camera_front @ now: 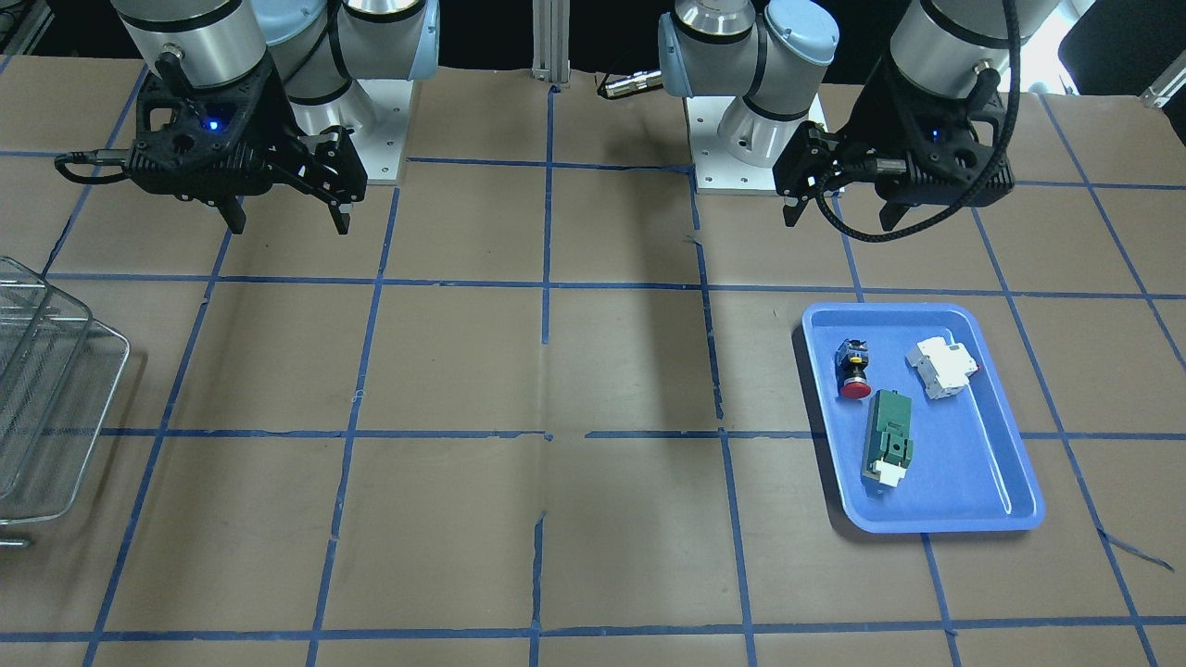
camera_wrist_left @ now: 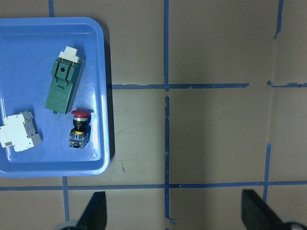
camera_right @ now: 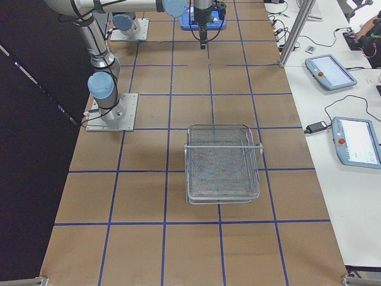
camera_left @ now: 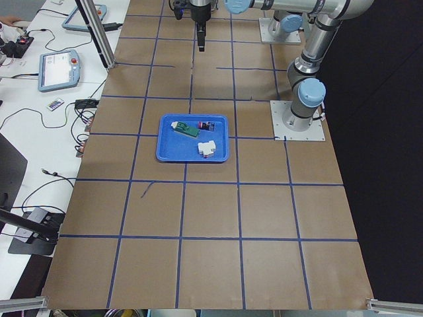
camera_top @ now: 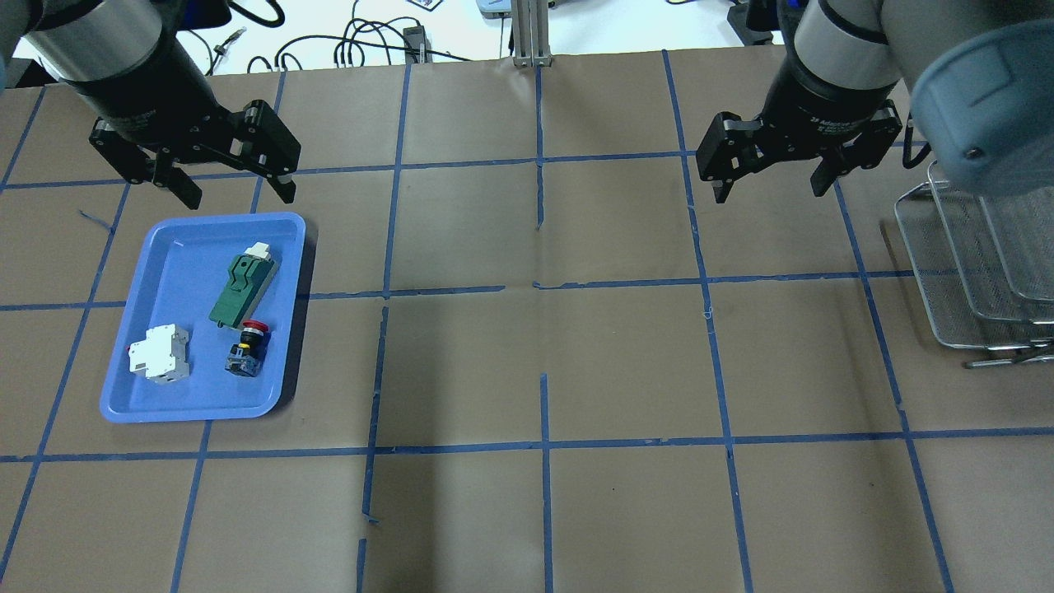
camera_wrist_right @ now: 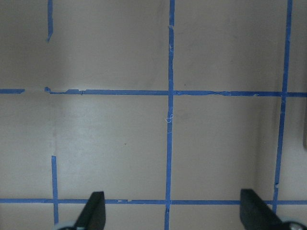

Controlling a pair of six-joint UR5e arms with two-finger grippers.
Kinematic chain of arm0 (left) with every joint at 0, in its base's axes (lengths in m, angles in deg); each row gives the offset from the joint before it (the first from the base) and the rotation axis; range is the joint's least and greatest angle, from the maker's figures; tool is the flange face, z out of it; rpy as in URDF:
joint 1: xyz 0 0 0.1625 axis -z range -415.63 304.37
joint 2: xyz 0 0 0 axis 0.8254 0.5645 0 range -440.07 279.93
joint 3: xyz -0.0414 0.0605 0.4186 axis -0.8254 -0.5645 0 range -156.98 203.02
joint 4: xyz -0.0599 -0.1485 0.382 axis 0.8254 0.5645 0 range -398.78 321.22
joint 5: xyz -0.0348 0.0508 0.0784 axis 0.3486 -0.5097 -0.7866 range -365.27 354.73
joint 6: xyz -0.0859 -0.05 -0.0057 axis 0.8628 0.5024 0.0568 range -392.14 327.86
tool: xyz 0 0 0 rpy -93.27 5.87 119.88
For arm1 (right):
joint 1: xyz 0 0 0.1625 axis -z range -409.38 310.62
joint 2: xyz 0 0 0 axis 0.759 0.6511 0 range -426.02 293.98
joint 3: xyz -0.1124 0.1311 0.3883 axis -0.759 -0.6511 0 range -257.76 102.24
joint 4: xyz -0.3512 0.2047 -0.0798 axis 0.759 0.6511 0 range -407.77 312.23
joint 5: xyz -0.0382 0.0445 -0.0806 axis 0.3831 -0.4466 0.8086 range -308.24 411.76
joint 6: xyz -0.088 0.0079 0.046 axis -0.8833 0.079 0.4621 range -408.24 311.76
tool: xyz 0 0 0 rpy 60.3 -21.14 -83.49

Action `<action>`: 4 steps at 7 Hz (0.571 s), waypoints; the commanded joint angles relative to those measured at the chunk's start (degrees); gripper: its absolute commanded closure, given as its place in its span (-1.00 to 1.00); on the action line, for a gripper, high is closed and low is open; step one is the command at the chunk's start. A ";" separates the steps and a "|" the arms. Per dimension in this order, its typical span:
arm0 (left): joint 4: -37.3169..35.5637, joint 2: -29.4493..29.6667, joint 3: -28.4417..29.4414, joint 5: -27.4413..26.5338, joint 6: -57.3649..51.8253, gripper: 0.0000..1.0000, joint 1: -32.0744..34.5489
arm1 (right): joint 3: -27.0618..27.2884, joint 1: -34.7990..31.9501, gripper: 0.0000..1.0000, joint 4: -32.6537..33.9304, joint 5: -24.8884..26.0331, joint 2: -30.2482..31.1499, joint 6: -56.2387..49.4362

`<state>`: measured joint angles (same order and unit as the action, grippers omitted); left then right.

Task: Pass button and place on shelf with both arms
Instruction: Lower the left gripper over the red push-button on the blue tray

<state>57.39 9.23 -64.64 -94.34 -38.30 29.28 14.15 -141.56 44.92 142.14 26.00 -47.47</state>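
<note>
The button (camera_top: pixel 245 347) lies on its side in the blue tray (camera_top: pixel 177 263), red cap towards the green block; it also shows in the front view (camera_front: pixel 854 369) and the left wrist view (camera_wrist_left: pixel 79 128). My left gripper (camera_top: pixel 239 196) is open and empty, hanging high beside the tray; it also shows in the front view (camera_front: pixel 841 220) and its own wrist view (camera_wrist_left: pixel 172 201). My right gripper (camera_top: pixel 770 192) is open and empty above bare table, left of the wire shelf (camera_top: pixel 980 272); it also shows in the front view (camera_front: pixel 289 225). The shelf shows whole in the exterior right view (camera_right: pixel 221 164).
The tray also holds a green rectangular block with a white end (camera_top: pixel 240 284) and a white breaker-like module (camera_top: pixel 159 354). Brown paper with blue tape grid lines covers the table. The arm bases (camera_front: pixel 750 139) stand at the robot's side of the table.
</note>
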 commanded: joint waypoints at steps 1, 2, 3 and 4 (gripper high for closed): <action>-1.07 1.05 -6.01 -0.50 -7.80 -1.00 -7.88 | -0.06 0.07 -1.00 0.03 -0.03 0.00 -0.07; -7.43 2.71 -9.87 -0.67 -13.82 -1.00 -11.66 | -0.06 0.07 -1.00 0.03 -0.03 0.00 0.02; -13.84 4.55 -14.60 -0.50 -17.02 -1.00 -14.13 | -0.06 0.07 -1.00 0.03 0.06 0.00 -0.07; -21.65 6.83 -19.61 -0.50 -22.88 -1.00 -16.16 | -0.06 0.07 -1.00 -0.06 0.06 0.00 -0.07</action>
<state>44.22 13.56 -78.50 -94.89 -55.05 15.99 14.09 -141.49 44.93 142.17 26.00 -47.52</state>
